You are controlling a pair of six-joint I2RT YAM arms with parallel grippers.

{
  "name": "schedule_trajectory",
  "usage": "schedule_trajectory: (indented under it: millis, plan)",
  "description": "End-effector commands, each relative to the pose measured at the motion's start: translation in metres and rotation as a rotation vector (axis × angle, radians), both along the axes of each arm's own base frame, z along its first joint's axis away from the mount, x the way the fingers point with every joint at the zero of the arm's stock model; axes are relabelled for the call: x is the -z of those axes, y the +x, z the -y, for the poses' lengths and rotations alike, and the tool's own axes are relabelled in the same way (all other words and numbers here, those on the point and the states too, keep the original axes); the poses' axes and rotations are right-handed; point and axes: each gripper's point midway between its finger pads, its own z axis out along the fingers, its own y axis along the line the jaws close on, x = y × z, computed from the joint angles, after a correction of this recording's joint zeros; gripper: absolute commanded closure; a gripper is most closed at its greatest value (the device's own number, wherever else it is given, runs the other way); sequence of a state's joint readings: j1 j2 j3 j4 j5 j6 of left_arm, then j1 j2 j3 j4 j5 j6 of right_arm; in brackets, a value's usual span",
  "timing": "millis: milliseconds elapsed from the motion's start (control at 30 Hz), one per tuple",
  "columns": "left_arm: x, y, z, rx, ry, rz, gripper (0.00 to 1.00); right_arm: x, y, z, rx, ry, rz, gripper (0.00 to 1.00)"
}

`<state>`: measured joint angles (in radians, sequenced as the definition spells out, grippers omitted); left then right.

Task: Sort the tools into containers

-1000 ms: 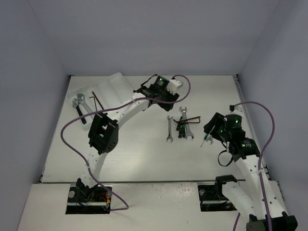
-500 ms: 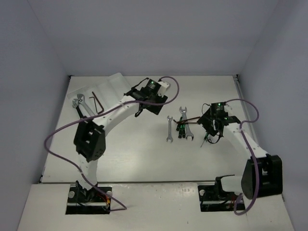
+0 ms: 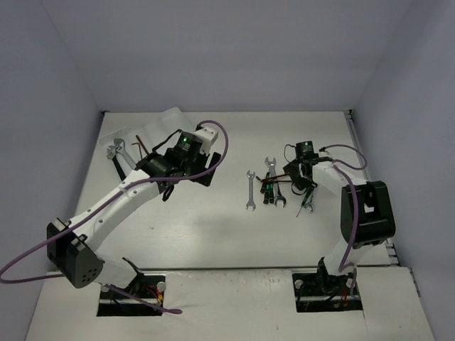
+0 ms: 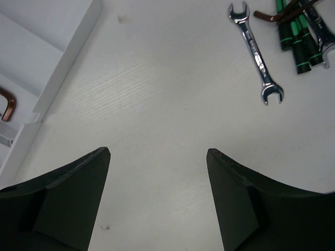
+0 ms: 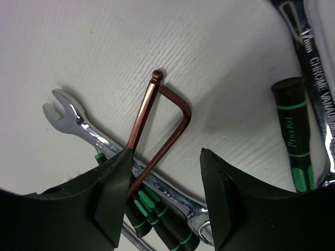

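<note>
1. Camera above: you have the white tray [image 3: 165, 122] at the far left of the table [image 3: 213, 227]. An adjustable wrench [image 3: 116, 150] lies at its near-left end, but you cannot tell in which compartment. The left gripper [image 3: 205, 172] hangs over the table between the tray and a lone wrench [image 3: 249, 190]. The right gripper [image 3: 293, 176] sits over a cluster right of centre made up of screwdrivers [image 3: 268, 193], a second wrench [image 3: 273, 174] and two brown hex keys [image 3: 282, 172]. A single screwdriver [image 3: 306, 203] lies just right of the cluster.
2. Left wrist: your left gripper [image 4: 157, 172] is spread wide and holds nothing, with only table between its fingers [image 4: 68, 204]. The tray wall [image 4: 68, 57] is at upper left, the lone wrench [image 4: 255, 52] at upper right, and the screwdrivers [image 4: 298, 44] beyond it.
3. Right wrist: your right gripper [image 5: 165, 178] is partly open and straddles the hex keys [image 5: 180, 123], which lie on the table across the second wrench [image 5: 78, 125]. Nothing is clamped. You cannot tell whether the left finger [image 5: 110, 204] touches a key. The single screwdriver [image 5: 293, 125], black with green marks, lies to the right.
</note>
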<state>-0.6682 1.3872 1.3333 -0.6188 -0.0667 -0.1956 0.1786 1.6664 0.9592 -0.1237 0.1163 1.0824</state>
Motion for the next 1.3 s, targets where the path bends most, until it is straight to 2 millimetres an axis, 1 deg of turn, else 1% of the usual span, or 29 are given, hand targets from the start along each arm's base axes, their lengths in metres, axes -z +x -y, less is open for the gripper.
schedule_trajectory:
  millis: [0, 67, 100, 233, 333, 367, 467, 600, 633, 733, 800, 833, 900, 967, 1067, 1100, 1167, 1233, 1267]
  plan:
    - [-0.028, -0.009, -0.017, -0.053, -0.043, 0.078, 0.28, -0.003, 0.018, -0.006, 0.080, 0.004, 0.038, 0.51]
    - [-0.027, -0.013, -0.021, -0.056, -0.040, 0.081, 0.28, 0.006, 0.016, -0.008, 0.087, 0.002, 0.018, 0.53]
    - [-0.025, -0.016, -0.023, -0.058, -0.034, 0.077, 0.28, 0.009, 0.015, -0.009, 0.090, 0.000, 0.010, 0.56]
    - [-0.024, -0.023, -0.029, -0.059, -0.037, 0.075, 0.28, 0.018, 0.009, -0.010, 0.109, -0.001, -0.009, 0.63]
    - [-0.023, -0.028, -0.032, -0.061, -0.044, 0.075, 0.28, 0.025, 0.001, -0.009, 0.115, -0.002, -0.030, 0.71]
    - [-0.023, -0.029, -0.032, -0.060, -0.048, 0.075, 0.28, 0.027, -0.001, -0.009, 0.113, -0.002, -0.039, 0.75]
    - [-0.021, -0.032, -0.033, -0.057, -0.051, 0.069, 0.28, 0.030, -0.006, -0.011, 0.102, 0.003, -0.052, 0.83]
    - [-0.023, -0.034, -0.032, -0.052, -0.068, 0.068, 0.28, 0.029, -0.009, -0.013, 0.064, -0.002, -0.055, 1.00]
    - [-0.024, -0.035, -0.030, -0.045, -0.078, 0.067, 0.28, 0.025, -0.008, -0.013, 0.053, -0.006, -0.045, 1.00]
    - [-0.033, -0.038, -0.022, -0.019, -0.121, 0.064, 0.28, -0.001, 0.000, -0.014, 0.003, -0.032, 0.025, 1.00]
    - [-0.040, -0.039, -0.017, -0.001, -0.152, 0.065, 0.28, -0.035, 0.008, -0.018, -0.035, -0.042, 0.116, 1.00]
    - [-0.045, -0.039, -0.013, 0.008, -0.167, 0.065, 0.28, -0.046, 0.010, -0.018, -0.046, -0.060, 0.147, 1.00]
    - [-0.053, -0.041, -0.002, 0.036, -0.217, 0.050, 0.28, -0.082, 0.014, -0.023, -0.135, -0.108, 0.237, 1.00]
    - [-0.061, -0.042, 0.011, 0.065, -0.274, 0.036, 0.28, -0.110, 0.014, -0.040, -0.231, -0.136, 0.306, 1.00]
    - [-0.082, -0.042, 0.034, 0.097, -0.404, 0.028, 0.28, -0.148, 0.002, -0.056, -0.316, -0.140, 0.413, 1.00]
    - [-0.087, -0.043, 0.040, 0.108, -0.442, 0.022, 0.28, -0.156, -0.002, -0.060, -0.335, -0.134, 0.440, 1.00]
    - [-0.100, -0.043, 0.058, 0.141, -0.543, 0.010, 0.28, -0.167, -0.008, -0.075, -0.417, -0.088, 0.501, 1.00]
    - [-0.101, -0.042, 0.071, 0.157, -0.598, -0.022, 0.28, -0.179, -0.018, -0.082, -0.463, -0.052, 0.544, 1.00]
    - [-0.106, -0.043, 0.079, 0.169, -0.634, -0.034, 0.28, -0.189, -0.020, -0.088, -0.485, -0.026, 0.581, 1.00]
